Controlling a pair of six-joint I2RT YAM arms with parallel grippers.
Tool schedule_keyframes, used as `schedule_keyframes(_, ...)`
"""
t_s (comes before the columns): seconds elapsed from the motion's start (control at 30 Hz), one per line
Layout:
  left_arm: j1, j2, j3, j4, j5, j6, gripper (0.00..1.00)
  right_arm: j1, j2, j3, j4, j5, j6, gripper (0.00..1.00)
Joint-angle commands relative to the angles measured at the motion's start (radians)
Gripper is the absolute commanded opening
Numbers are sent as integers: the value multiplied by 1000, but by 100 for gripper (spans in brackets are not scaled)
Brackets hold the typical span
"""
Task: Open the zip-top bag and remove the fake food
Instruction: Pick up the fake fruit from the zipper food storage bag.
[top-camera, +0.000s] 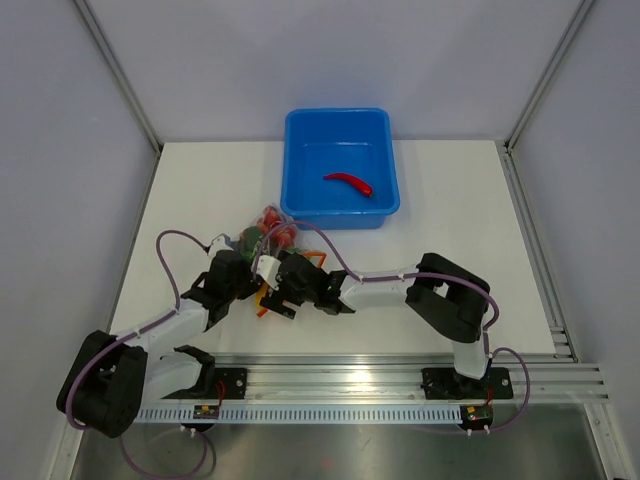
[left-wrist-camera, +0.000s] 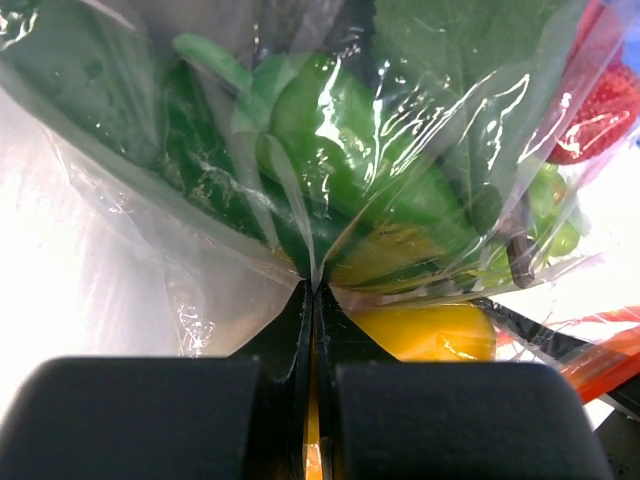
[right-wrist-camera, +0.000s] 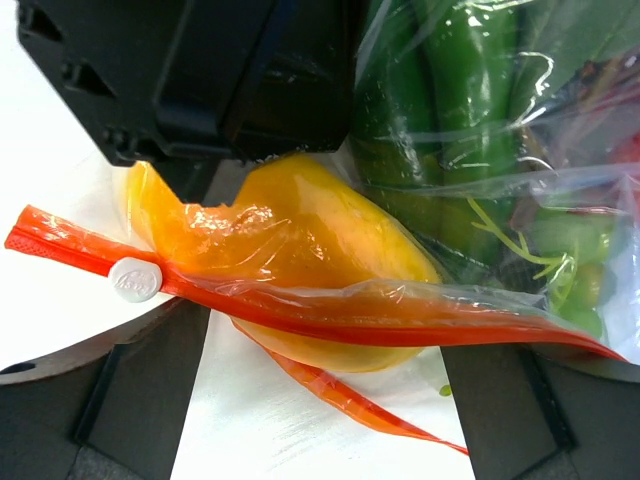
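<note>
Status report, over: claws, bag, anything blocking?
Left claw shut on bag film. Right claw open, straddling zip. Chili in tub; pepper, greens in bag. No obstruction seen.

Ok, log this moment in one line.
left jaws shut on bag | right jaws open at zip strip | chili in tub

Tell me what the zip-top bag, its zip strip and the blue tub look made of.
Zip-top bag: thin clear plastic film, glossy, crinkled and glinting. Zip strip: orange-red translucent plastic, probably stiffer, with a white slider. Blue tub: seemingly rigid moulded plastic, smooth with slight sheen.
</note>
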Motion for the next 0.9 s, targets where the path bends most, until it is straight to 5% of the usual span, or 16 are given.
schedule_keyframes(0.0,-40,30,26,20,173,26,0,6,26,35,61,-113,-31,99)
schedule_keyframes(0.1,-40,31,33,11,178,29,0,5,23,43,36,-121,-39,96)
schedule_keyframes(0.3,-40,3,62,-67,109,15,0,6,-8,23,19,-112,-37,68)
schedule_keyframes(0.5,-37,-8,121,-147,26,10,0,6,-80,-38,26,-109,-13,60)
schedule_keyframes(0.87,-30,69,138,-123,6,4,0,14,-168,-97,-8,-162,-8,29)
